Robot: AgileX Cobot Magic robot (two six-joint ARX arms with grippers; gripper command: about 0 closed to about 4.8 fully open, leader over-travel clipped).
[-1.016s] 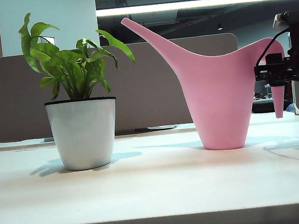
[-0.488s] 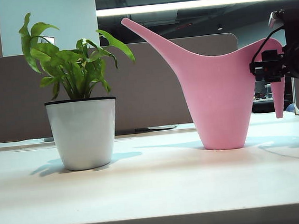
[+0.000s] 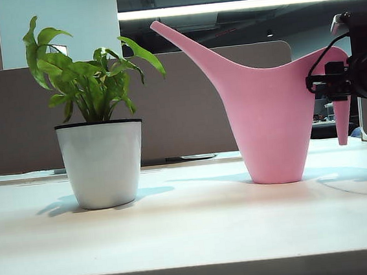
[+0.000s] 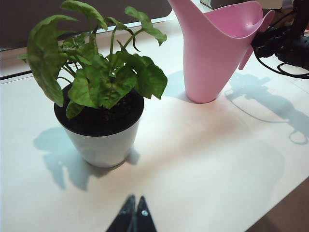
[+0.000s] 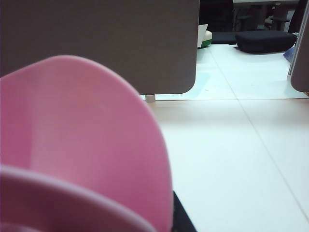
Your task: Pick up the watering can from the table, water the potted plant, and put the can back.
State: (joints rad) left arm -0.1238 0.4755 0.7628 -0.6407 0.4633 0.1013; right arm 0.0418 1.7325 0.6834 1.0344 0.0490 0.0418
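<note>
one pink watering can (image 3: 269,116) stands upright on the white counter (image 3: 192,227), its hooked handle at the right end effector (image 3: 332,85); whether those jaws grip it, i cannot tell. beyond the can from that end effector stands one potted plant (image 3: 100,152), apart from it. the left end effector (image 4: 133,218), tips pressed together, hangs before the plant, empty.
</note>
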